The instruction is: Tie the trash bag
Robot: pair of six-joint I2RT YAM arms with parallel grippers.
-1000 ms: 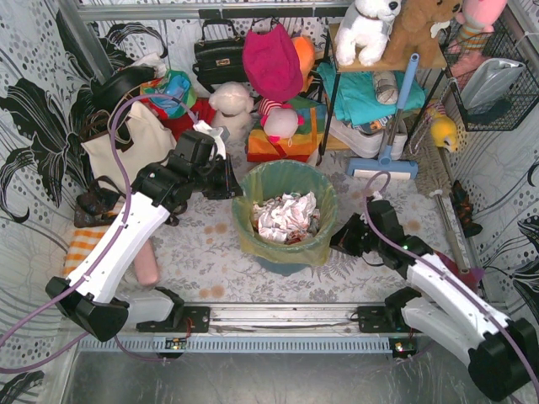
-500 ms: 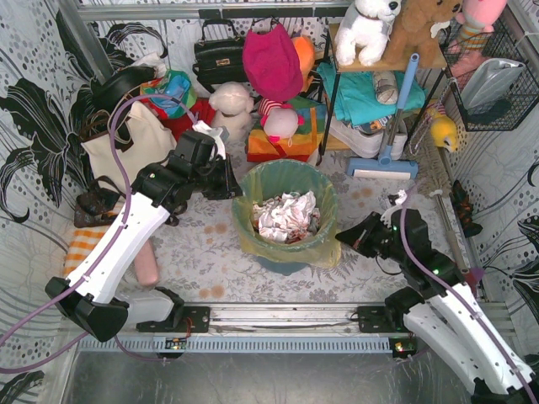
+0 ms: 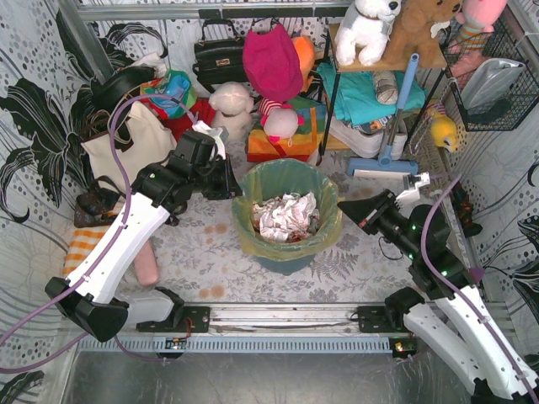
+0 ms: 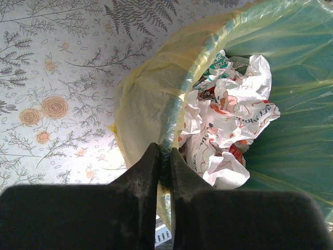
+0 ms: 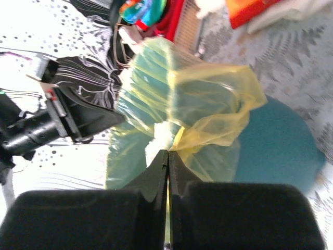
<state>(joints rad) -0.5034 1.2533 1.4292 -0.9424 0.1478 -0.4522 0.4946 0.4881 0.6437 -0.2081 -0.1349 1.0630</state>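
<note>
The trash bag (image 3: 296,244) is thin yellow-green plastic lining a round teal bin (image 3: 286,263) in the middle of the floor. Crumpled white paper (image 3: 286,216) lies inside it. My left gripper (image 3: 237,192) is shut on the bag's left rim, the plastic and bin edge pinched between its jaws in the left wrist view (image 4: 164,156). My right gripper (image 3: 344,206) is shut on the bag's right rim and holds it lifted off the bin. The right wrist view shows the yellow plastic (image 5: 218,112) pulled up from my closed right gripper (image 5: 167,153).
Bags, soft toys and folded cloth (image 3: 269,63) crowd the back wall. A blue mop (image 3: 389,143) stands behind the bin on the right. A cream tote (image 3: 126,147) sits at the left. A metal rail (image 3: 278,316) runs along the near edge.
My right arm has risen almost straight up, from the bag's lower right skirt to its right rim, lifting the plastic. The left arm has not moved.
</note>
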